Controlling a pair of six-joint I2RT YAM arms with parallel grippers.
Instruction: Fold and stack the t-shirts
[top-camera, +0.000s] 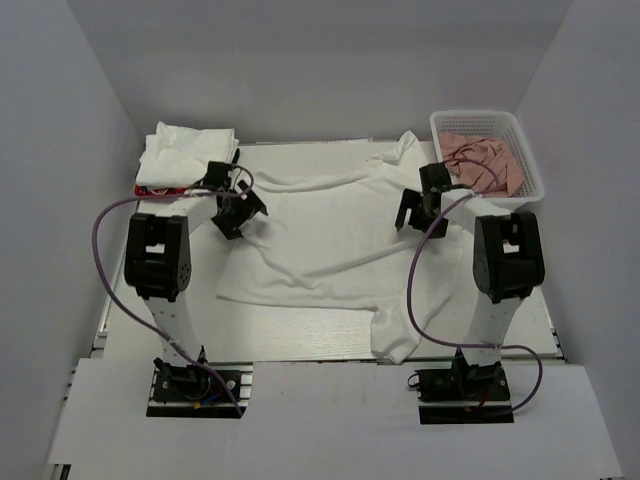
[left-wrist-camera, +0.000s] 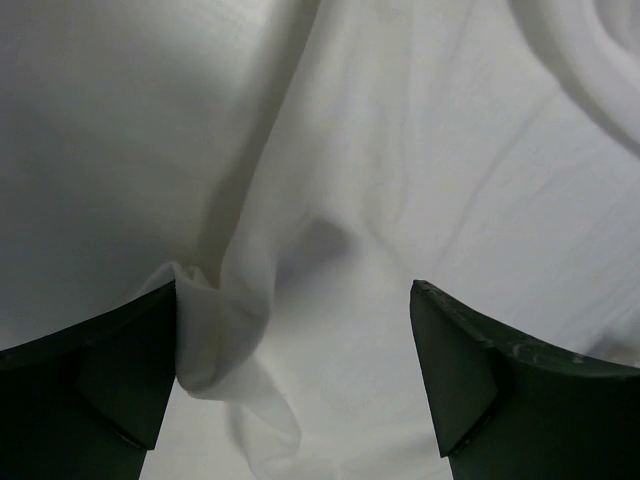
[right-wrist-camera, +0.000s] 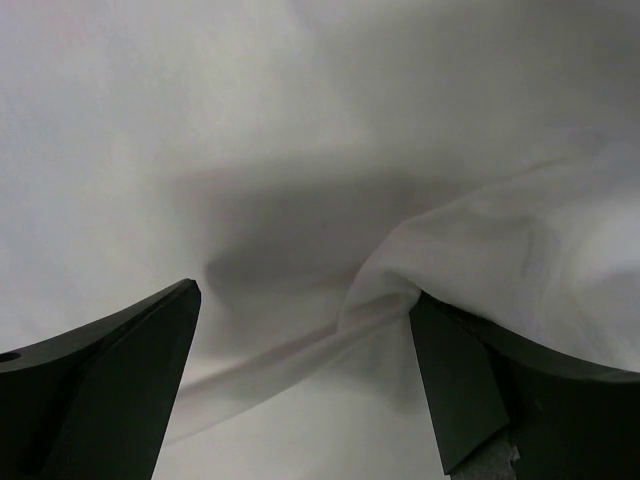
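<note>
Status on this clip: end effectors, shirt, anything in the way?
Left end effector open, right end effector open, both close over cloth. T-shirt spread out, wrinkled, unfolded. Folded white stack far left. Basket far right, nothing blocking.

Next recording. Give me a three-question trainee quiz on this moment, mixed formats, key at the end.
1. True or false: the left jaws are shut.
2. Multiple choice: the basket holds A) pink cloths B) folded white t-shirts C) nothing.
3. Fill in: the folded t-shirt stack lies on the robot's ____ side.
Key: 1 false, they stand open over the spread t-shirt; 2 A; 3 left.
</note>
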